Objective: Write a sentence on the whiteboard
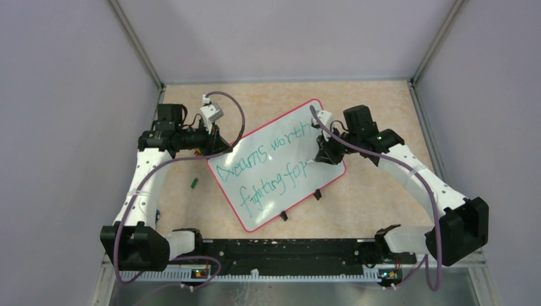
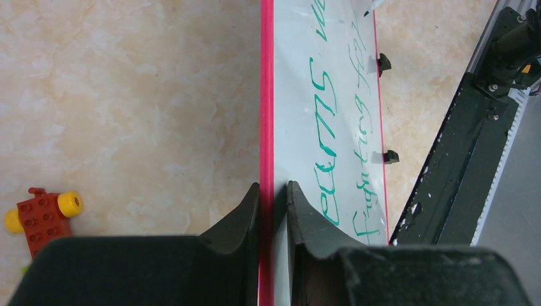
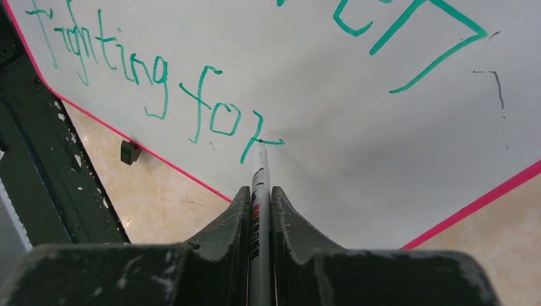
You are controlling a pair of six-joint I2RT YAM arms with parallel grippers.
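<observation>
The right gripper [image 3: 259, 190] was closed tight on a slim marker [image 3: 258, 167], with a dark finger pinching the barrel from each side. The marker's tip touched the whiteboard [image 3: 357, 146] at the final stroke of "for", the last word of the sentence [image 3: 200, 108]. The sentence was in green handwriting on two lines: "Dreams worth" above "fighting for".

The left gripper [image 2: 273, 192] was clamped on the board's thin red rim [image 2: 266, 95], one finger on each face of the edge, near where the writing began.

The whiteboard sat askew in the middle of the table [image 1: 376, 197], between the two arms. Its long side ran from the near left toward the far right. Small black feet [image 1: 317, 194] stuck out along its near edge.

A red toy brick vehicle with yellow wheels [image 2: 43, 213] rested on the beige marbled tabletop close to the left gripper and apart from the board. A small green piece [image 1: 194, 183], too small to identify, lay on the table left of the board, not touching it. A black rail [image 1: 287, 252] ran along the table's near edge between the arm bases.
</observation>
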